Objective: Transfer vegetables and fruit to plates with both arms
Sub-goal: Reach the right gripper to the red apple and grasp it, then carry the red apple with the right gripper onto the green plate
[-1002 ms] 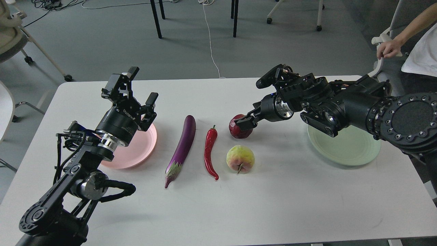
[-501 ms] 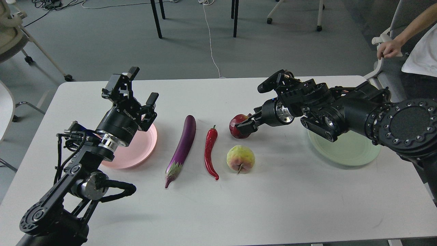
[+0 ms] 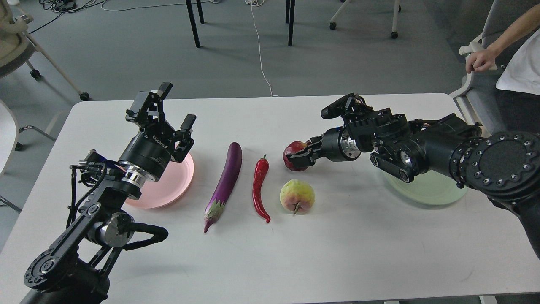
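Right hand (image 3: 300,157) at the pomegranate (image 3: 294,153), fingers on either side.

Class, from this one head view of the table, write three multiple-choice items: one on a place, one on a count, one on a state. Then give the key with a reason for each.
1. Where does the red chili pepper lie?
A. on the pink plate
B. between the eggplant and the yellow-green fruit
C. on the green plate

2. How many plates stand on the table?
A. one
B. two
C. three

3. How is the left hand?
A. open and holding nothing
B. shut on the eggplant
C. shut on the chili

Key:
1 B: it lies on the bare table with those two on either side.
2 B: a pink plate and a green plate.
3 A: its fingers stand apart above the pink plate, nothing between them.
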Controlling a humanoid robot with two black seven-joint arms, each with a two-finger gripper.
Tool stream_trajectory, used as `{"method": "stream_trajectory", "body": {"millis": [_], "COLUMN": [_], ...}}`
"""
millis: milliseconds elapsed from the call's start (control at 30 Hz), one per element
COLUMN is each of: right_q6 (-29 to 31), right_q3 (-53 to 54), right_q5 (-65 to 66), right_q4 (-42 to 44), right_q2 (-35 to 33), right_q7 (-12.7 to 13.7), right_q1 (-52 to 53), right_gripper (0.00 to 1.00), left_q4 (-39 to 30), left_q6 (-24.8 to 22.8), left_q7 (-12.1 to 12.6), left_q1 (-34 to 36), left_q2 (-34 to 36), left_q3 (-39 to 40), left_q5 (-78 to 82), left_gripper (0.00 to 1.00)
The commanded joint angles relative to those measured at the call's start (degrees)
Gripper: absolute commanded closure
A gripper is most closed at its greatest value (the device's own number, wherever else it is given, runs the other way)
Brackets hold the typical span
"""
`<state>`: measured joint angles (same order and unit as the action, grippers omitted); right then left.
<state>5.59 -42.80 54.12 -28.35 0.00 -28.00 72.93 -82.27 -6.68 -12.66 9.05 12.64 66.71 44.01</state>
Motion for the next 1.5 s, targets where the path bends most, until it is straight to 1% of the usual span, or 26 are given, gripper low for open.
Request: {"method": "stream_trajectory", "body": {"millis": [0, 100, 167, 200, 300, 334, 434, 568, 768, 901, 1035, 1202, 1369, 1469], "right_q6": [-0.23, -0.31, -0.32, -0.32, -0.32, -0.32, -0.14, -0.14, 0.04, 0.04, 0.04, -0.40, -5.31, -7.25], "right_q3": [1.05, 1.31, 1.31, 1.31, 1.31, 1.31, 1.31, 1.31, 1.05, 0.96, 0.61, -2.37, -6.41, -9.31], "right_q5": [-0.07, -0.15, -0.24, -0.24, -0.15, -0.15, -0.24, -0.24, -0.24, -0.16, 0.28, 4.23, 9.16, 9.95], "right_q4": [0.14, 0.14, 0.05, 0.05, 0.14, 0.14, 0.05, -0.03, -1.88, -7.05, -11.72, -13.48, -13.66, -14.27], "right_q2": [0.00, 0.00, 0.00, 0.00, 0.00, 0.00, 0.00, 0.00, 0.00, -0.61, -6.76, -14.32, -20.82, -23.46], "right_q7": [0.00, 0.00, 0.00, 0.00, 0.00, 0.00, 0.00, 0.00, 0.00, 0.00, 0.00, 0.00, 0.00, 0.00], "right_q1": [-1.12, -1.56, -1.74, -1.83, -2.62, -2.62, -2.62, -2.45, 0.36, 4.93, 8.98, 10.30, 10.21, 10.30], "right_gripper": [0.01, 0.04, 0.09, 0.14, 0.44, 0.48, 0.49, 0.57, 0.57, 0.57, 0.56, 0.56, 0.56, 0.56], "left_q4": [0.00, 0.00, 0.00, 0.00, 0.00, 0.00, 0.00, 0.00, 0.00, 0.00, -0.09, -0.44, -0.70, -1.23], "left_q6": [0.00, 0.00, 0.00, 0.00, 0.00, 0.00, -0.09, -0.09, -0.09, -0.17, -0.17, -0.17, -0.17, -0.17], "left_q7": [-0.09, -0.09, 0.00, -0.09, -0.09, 0.00, -0.09, 0.00, 0.00, 0.00, 0.00, 0.00, 0.00, 0.00], "left_q1": [0.00, 0.00, 0.00, 0.00, -0.09, -0.26, -0.35, -0.35, -0.27, -0.09, 0.09, 0.00, 0.00, -0.09], "left_q2": [0.10, 0.10, 0.10, 0.10, 0.10, 0.02, 0.10, 0.19, 0.19, 0.28, 0.37, 0.28, 0.28, 0.37], "left_q3": [0.00, 0.00, 0.00, 0.00, 0.00, 0.00, 0.00, 0.00, 0.00, 0.00, 0.00, 0.00, 0.00, 0.00], "left_q5": [0.03, 0.03, 0.03, 0.03, 0.03, -0.06, -0.06, 0.03, 0.03, -0.06, -0.06, -0.06, -0.06, -0.06], "left_gripper": [0.02, 0.02, 0.02, 0.02, 0.02, 0.02, 0.02, 0.02, 0.02, 0.02, 0.02, 0.02, 0.02, 0.02]}}
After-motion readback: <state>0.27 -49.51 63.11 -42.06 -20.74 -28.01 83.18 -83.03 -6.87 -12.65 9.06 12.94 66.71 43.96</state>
